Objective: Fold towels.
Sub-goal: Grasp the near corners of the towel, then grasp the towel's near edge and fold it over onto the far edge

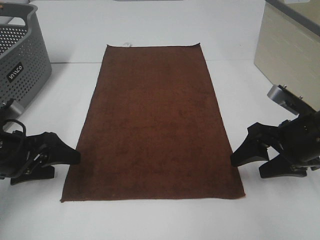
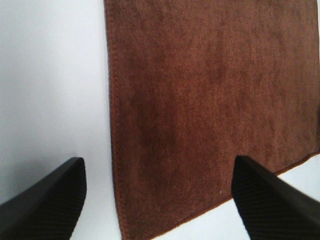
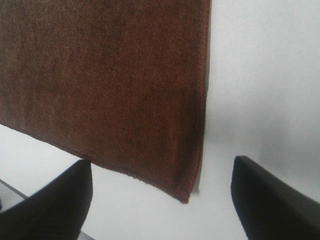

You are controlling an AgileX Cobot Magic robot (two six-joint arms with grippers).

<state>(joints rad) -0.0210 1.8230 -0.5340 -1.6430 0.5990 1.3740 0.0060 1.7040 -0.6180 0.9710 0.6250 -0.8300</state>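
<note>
Lying flat and fully spread on the white table (image 1: 150, 220), the towel (image 1: 152, 125) runs lengthwise away from the robot, with a small white tag (image 1: 128, 45) at its far short edge. The left gripper (image 1: 67, 164) sits low just beside the towel's left long edge near the front corner, its jaws spread wide and holding nothing. The right gripper (image 1: 247, 167) mirrors it beside the right long edge, also spread and empty. Each wrist view shows a hemmed front corner of the towel between the two dark ribbed fingers (image 2: 55, 200), with no contact visible. A grey perforated basket (image 1: 22, 55) stands at the far left, well apart from the towel, and a beige panel (image 1: 287, 55) stands at the far right.
</note>
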